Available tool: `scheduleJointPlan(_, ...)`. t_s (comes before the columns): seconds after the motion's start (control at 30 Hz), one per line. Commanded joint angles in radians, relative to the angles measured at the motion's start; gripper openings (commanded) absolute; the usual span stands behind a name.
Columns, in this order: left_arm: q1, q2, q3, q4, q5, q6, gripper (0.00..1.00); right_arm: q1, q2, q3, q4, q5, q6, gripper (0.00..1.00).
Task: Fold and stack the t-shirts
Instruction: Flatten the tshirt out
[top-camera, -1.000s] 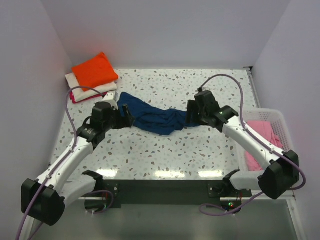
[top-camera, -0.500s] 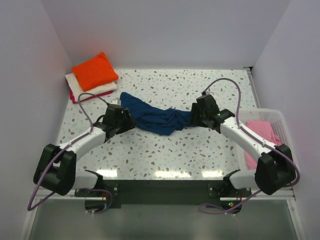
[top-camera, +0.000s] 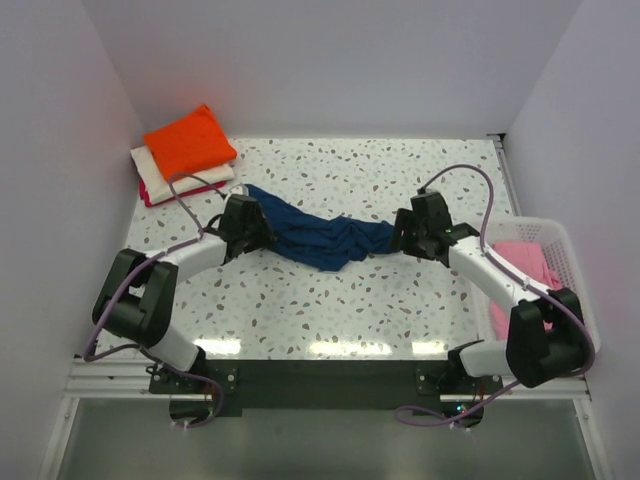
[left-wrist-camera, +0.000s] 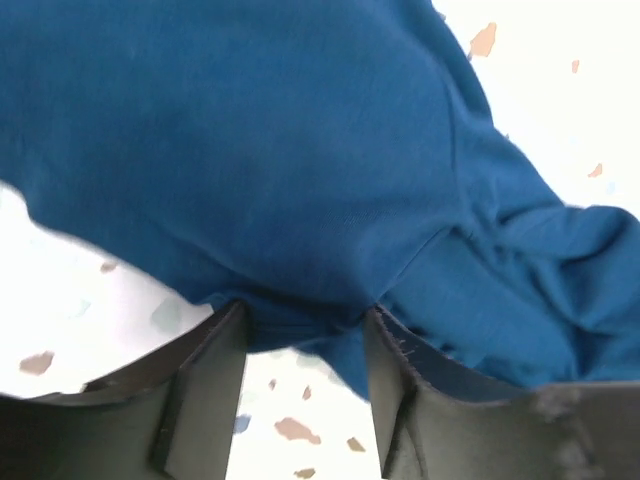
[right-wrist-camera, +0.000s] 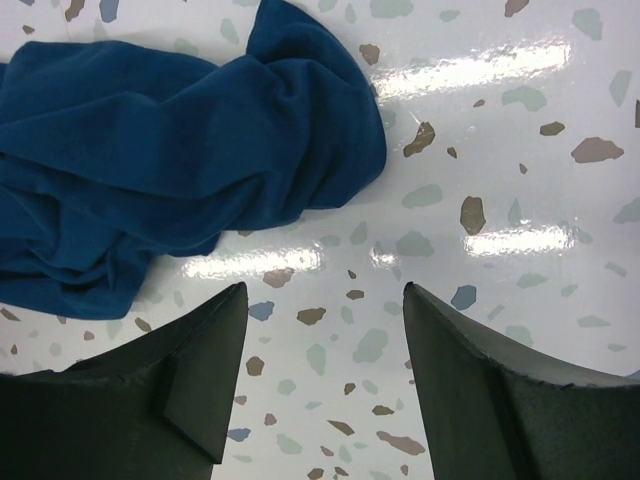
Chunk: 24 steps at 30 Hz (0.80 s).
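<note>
**While blue tee lies unfolded, both arms sit at its ends**

Where the surface (top-camera: 330, 300) is widest, the blue tee (top-camera: 320, 238) lies bunched in a long rumpled band running left to right. It is not folded.

Left fingers (left-wrist-camera: 225, 345): parted to a moderate gap, low at the tee's left end. A fold of blue cloth sits between the tips, with bare surface showing below it. No pinch on the cloth can be confirmed.

Right fingers (right-wrist-camera: 215, 330): spread wide over bare surface and holding nothing. The tee's right end lies just ahead of the tips and apart from them.

At the far left corner a folded stack stands: orange tee (top-camera: 190, 138) on top, cream tee (top-camera: 215, 176) beneath, magenta tee (top-camera: 150, 198) at the bottom.

At the right edge, the basket (top-camera: 560, 225) holds a loose pink tee (top-camera: 525, 260).
</note>
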Motion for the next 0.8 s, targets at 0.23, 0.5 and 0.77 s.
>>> scheduleJointPlan(0.23, 0.009, -0.064, 0.051, -0.037, -0.059, 0.023, 0.13, -0.013, 0.059, -0.006, 0.070, 0.002, 0.006, 0.67)
scheduleJointPlan(0.5, 0.065, -0.314, 0.039, -0.179, -0.087, 0.104, 0.00, -0.047, 0.136, 0.053, 0.099, -0.011, 0.034, 0.67)
scheduleJointPlan(0.77, 0.092, -0.414, -0.021, -0.262, -0.022, 0.170, 0.05, -0.053, 0.234, 0.096, 0.194, -0.104, 0.106, 0.67)
